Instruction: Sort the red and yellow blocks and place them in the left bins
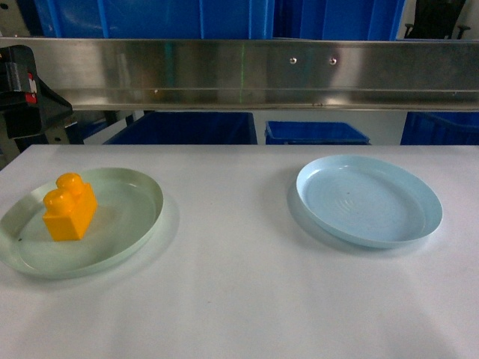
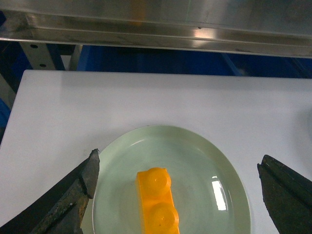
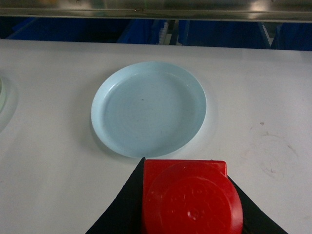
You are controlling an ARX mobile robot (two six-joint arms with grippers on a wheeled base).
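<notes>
- Yellow block point(image 1: 69, 209): lying in the green plate point(image 1: 142, 224) near the bench's point(image 1: 239, 299) left edge, studs up; rigid, light, glossy, likely slippery.
- Best taken across the flat long sides, below the studs.
- Left hand point(image 2: 178, 195): spread wide, straddling the plate from above, gripping nothing.
- Right hand point(image 3: 190, 229): clamped on the red block point(image 3: 191, 197), held near the blue plate point(image 3: 148, 108).

On your desk point(image 1: 239, 299), the two-stud block point(image 1: 69, 209) sits in the left plate point(image 1: 142, 224). A second plate point(image 1: 368, 200) lies to its right, well apart. Bins point(image 1: 314, 133) stand behind the desk.
</notes>
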